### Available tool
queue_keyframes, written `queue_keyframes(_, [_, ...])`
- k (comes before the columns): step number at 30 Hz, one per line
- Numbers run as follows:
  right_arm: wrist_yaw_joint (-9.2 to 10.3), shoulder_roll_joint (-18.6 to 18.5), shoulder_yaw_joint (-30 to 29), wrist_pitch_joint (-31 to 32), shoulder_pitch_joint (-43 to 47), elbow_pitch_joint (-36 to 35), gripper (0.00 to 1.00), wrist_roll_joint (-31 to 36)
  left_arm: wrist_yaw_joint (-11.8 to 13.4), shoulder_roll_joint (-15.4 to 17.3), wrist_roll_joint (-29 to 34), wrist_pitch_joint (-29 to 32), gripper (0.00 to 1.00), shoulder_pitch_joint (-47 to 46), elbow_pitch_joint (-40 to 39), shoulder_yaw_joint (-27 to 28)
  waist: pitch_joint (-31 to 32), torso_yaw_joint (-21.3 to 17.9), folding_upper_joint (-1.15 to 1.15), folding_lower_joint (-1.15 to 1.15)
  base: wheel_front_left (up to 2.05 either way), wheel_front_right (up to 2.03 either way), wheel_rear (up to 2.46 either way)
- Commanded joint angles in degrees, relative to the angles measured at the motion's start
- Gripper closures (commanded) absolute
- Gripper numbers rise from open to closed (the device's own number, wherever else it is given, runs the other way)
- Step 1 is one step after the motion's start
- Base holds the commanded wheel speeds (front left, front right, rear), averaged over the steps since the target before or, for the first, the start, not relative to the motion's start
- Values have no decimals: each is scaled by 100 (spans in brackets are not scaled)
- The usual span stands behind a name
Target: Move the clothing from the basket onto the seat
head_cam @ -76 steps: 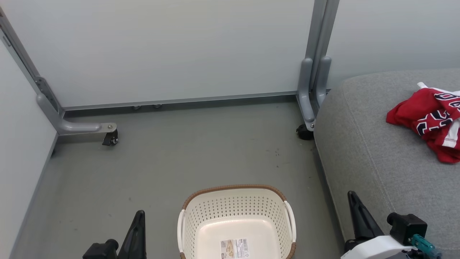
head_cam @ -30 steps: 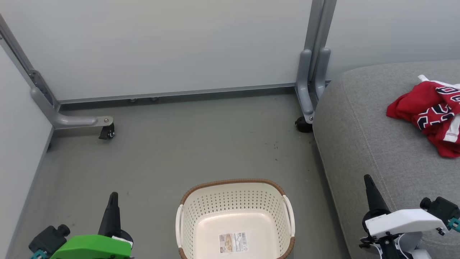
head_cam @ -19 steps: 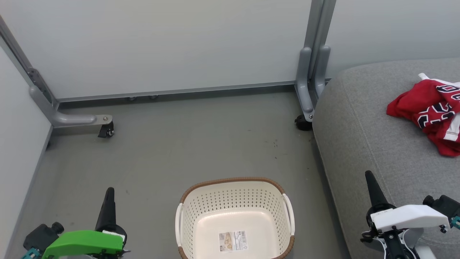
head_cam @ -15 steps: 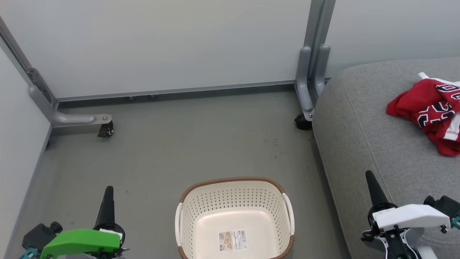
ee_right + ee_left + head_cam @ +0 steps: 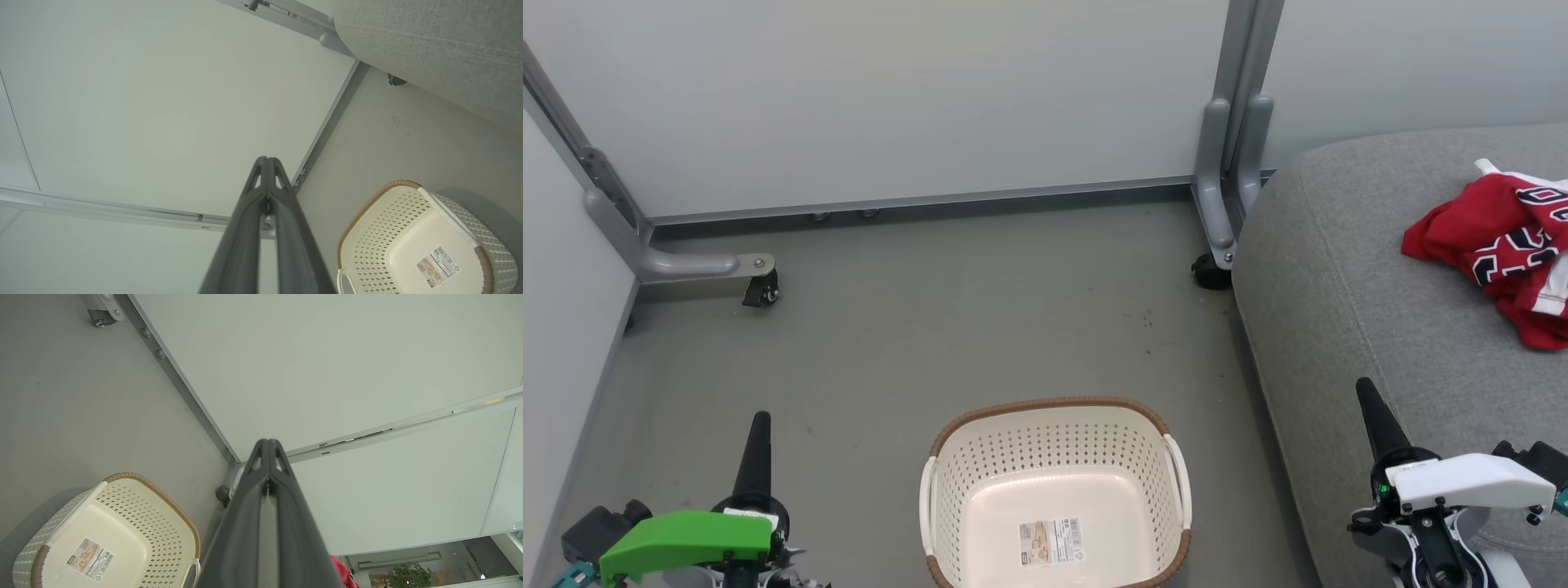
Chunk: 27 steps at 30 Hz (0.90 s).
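Clothing [image 5: 1490,245], a red jersey with white trim and dark lettering, is lying crumpled on top of the seat [image 5: 1347,318], well in from the cushion's rounded left edge and toward its far side, and it is running off the right side of the head view. The basket [image 5: 1045,403] is standing upright on the floor [image 5: 931,327] just beside the seat's left edge, with a strip of floor between the two. Its cream bottom is showing bare around a small label [image 5: 1051,541]. The left gripper [image 5: 757,437], under a green cover, is hovering over the floor to the left of the basket and apart from it. Its two dark fingers are pressing together into one point and gripping nothing. The right gripper [image 5: 1370,412], ahead of a white housing, is hovering over the seat near its left edge, at the near end. Its fingers are likewise pressing together and holding nothing. Both are pointing toward the pale partition panel [image 5: 890,98] that is closing off the far edge of the floor on grey legs with a dark caster [image 5: 760,291]. In each wrist view the fingers are meeting at the tips, and the basket is sitting low beside them, well apart from the clothing.
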<state>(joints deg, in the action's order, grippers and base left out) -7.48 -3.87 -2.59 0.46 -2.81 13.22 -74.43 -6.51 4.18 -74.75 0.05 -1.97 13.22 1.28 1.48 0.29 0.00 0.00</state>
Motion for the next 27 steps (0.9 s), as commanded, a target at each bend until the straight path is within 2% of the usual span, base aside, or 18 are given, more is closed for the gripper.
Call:
queue_keyframes(1, [-3,-11,-30,43,-140,-13,100,-141,-26,18,-132,45,100,-179,-24,34,-5,-1,0,0,0,0,0])
queue_keyframes(27, [-3,5,-203,372,-286,49,100,-1335,-85,-7,-1337,379,100,-379,51,272,-106,-19,0,0,0,0,0])
